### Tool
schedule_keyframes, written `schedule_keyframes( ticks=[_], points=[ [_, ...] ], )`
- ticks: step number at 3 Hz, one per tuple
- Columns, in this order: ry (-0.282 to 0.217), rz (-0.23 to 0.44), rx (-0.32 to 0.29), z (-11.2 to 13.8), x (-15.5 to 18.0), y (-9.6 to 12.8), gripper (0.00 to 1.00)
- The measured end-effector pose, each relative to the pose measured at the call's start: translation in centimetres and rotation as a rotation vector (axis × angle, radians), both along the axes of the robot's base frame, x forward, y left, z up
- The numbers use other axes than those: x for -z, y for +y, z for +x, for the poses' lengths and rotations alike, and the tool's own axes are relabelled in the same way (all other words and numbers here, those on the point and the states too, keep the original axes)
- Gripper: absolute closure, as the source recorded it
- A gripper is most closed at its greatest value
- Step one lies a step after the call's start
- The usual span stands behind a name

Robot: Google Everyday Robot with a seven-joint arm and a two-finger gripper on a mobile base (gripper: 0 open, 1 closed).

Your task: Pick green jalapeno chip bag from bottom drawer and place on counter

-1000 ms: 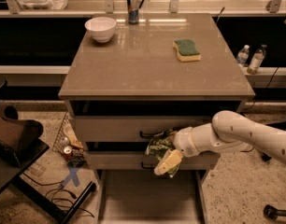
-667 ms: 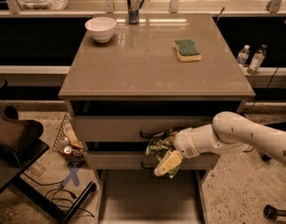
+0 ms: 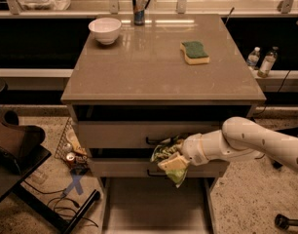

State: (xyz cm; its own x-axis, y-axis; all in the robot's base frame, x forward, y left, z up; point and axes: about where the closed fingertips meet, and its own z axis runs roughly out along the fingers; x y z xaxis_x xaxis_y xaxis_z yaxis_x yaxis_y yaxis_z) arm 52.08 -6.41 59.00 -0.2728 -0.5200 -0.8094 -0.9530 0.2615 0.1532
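My gripper is closing on the green jalapeno chip bag, a crinkled green and pale bag. The bag is in front of the two upper drawer fronts, above the open bottom drawer. The white arm reaches in from the right. The counter lies above and behind the bag, well above the gripper. The drawer floor below looks bare.
On the counter stand a white bowl at the back left, a metal can at the back middle and a green-and-yellow sponge at the right. Two bottles stand to the right. A wire basket and dark furniture are at the left.
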Motion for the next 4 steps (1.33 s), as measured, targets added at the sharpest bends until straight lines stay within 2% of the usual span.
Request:
schedule_keyframes(
  ticks=[1, 2, 3, 4],
  points=[
    [0.080, -0.080, 0.064, -4.1, 0.4, -4.0, 0.80],
    [0.170, -0.184, 0.086, -9.8, 0.1, -8.6, 1.00],
    [0.138, -0.188, 0.126, -11.1, -2.6, -10.7, 1.00],
    [0.028, -0.134, 0.132, -7.6, -9.8, -8.5, 1.00]
  ],
)
